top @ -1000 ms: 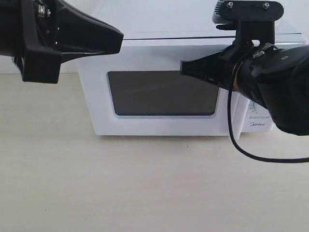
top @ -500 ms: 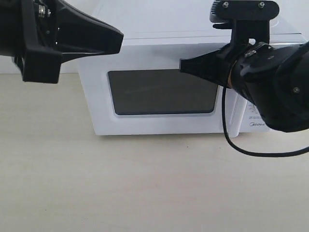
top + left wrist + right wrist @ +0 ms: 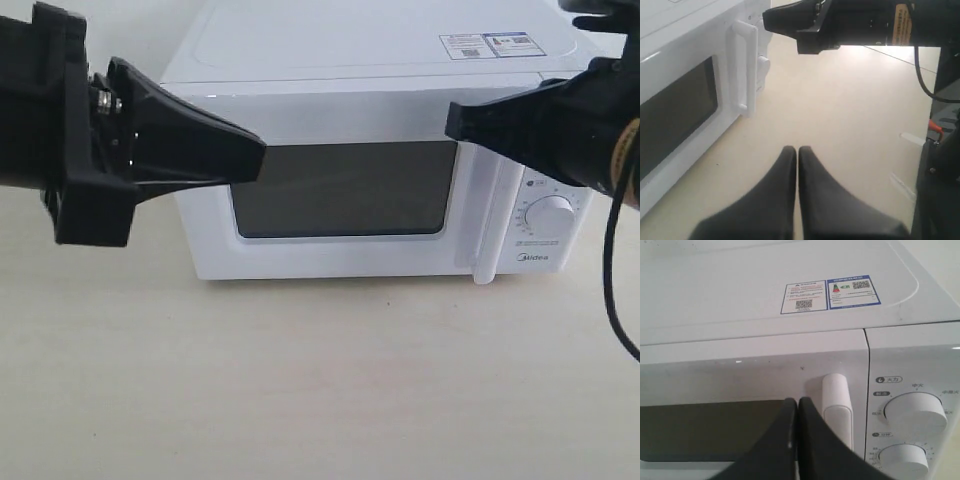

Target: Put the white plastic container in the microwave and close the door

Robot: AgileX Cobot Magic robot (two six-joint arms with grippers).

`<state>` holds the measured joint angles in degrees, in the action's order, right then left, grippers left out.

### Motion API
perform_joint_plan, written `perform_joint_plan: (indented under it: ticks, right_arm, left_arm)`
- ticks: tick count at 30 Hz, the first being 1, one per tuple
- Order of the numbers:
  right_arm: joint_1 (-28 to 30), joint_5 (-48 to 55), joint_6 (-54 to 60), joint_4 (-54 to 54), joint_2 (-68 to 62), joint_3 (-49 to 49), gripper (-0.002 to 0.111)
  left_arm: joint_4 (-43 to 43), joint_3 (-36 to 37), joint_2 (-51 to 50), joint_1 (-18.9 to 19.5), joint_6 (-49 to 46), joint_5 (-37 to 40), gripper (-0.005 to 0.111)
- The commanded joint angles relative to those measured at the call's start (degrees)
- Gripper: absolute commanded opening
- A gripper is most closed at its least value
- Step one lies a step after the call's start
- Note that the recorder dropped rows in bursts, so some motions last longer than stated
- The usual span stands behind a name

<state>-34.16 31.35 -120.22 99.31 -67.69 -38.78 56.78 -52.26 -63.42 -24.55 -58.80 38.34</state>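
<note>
A white microwave [image 3: 330, 60] sat with its door [image 3: 330, 262] shut, the left gripper [image 3: 797, 149] and right gripper [image 3: 797, 401] both pinched closed and empty, hovering before it, the right one near the handle [image 3: 487, 215], and the white plastic container out of sight, presumably inside behind the dark window [image 3: 340, 195].

Microwave [image 3: 330, 70] white; door [image 3: 340, 258] white, dark window [image 3: 350, 190]; sticker [image 3: 830, 295] white-blue; left gripper [image 3: 797, 149], right gripper [image 3: 797, 400] black; table [image 3: 300, 380] pale beige.

surface: pale wood-grain worktop [image 3: 300, 380] | on it: white microwave [image 3: 330, 90], standing toward the rear, door shut | front area: bare
</note>
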Motion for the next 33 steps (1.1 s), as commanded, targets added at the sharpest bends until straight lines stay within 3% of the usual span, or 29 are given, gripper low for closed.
perform_joint_plan:
  ticks: [1, 6, 24, 33]
  right_arm:
    - [0.4, -0.1, 0.3, -0.2, 1.6, 0.3, 0.000]
    - [0.4, -0.1, 0.3, -0.3, 1.7, 0.3, 0.000]
    - [0.4, 0.3, 0.3, -0.2, 1.7, 0.3, 0.000]
    - [0.4, 0.3, 0.3, -0.2, 1.7, 0.3, 0.000]
  left_arm:
    - [11.7, 2.4, 0.4, 0.0, -7.5, 1.9, 0.004]
    - [24.0, 4.2, 0.4, 0.0, -13.9, 11.4, 0.004]
    - [28.7, 4.2, 0.4, 0.0, -13.9, 11.6, 0.004]
    - [28.8, 4.2, 0.4, 0.0, -13.9, 7.8, 0.004]
